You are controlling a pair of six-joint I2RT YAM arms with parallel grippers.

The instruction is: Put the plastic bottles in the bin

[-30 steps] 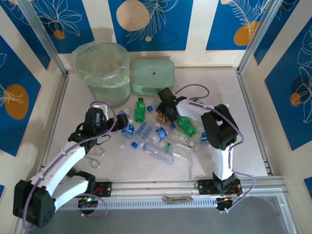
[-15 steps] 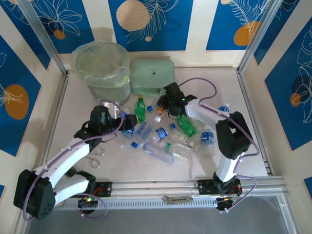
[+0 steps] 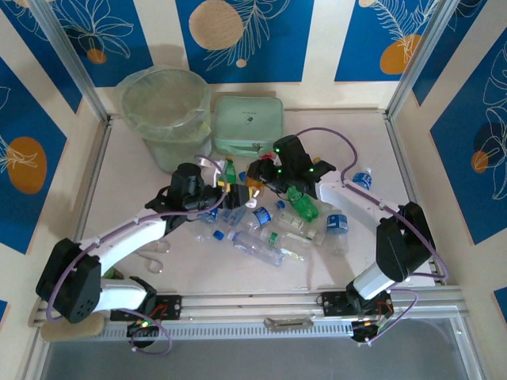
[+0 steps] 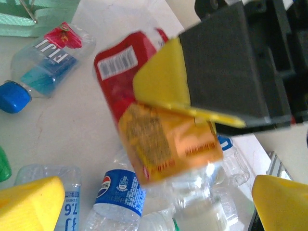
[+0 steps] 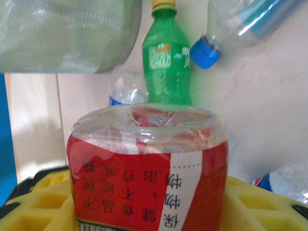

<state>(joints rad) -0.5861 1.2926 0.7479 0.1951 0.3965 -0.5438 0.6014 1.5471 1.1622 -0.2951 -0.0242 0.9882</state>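
Over the bottle pile [image 3: 265, 237], the right gripper [image 3: 256, 177] clamps a red bottle [image 5: 149, 168]. Just beside it the left gripper [image 3: 225, 195] hangs, jaws wide apart. The bin [image 3: 170, 146] stands at far left, apart.

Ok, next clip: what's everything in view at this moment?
bin: one, translucent pale green, bag-lined, far left of table
case: one, mint green, flat, right of the bin
loose bottles: roughly a dozen, clear with blue caps, some green, heaped mid-table
stray bottle: one, clear, blue cap, apart at the right
red-labelled bottle: one, clamped between yellow pads
table: one, pale
left gripper: open, at the heap's left edge
right gripper: shut on the red-labelled bottle
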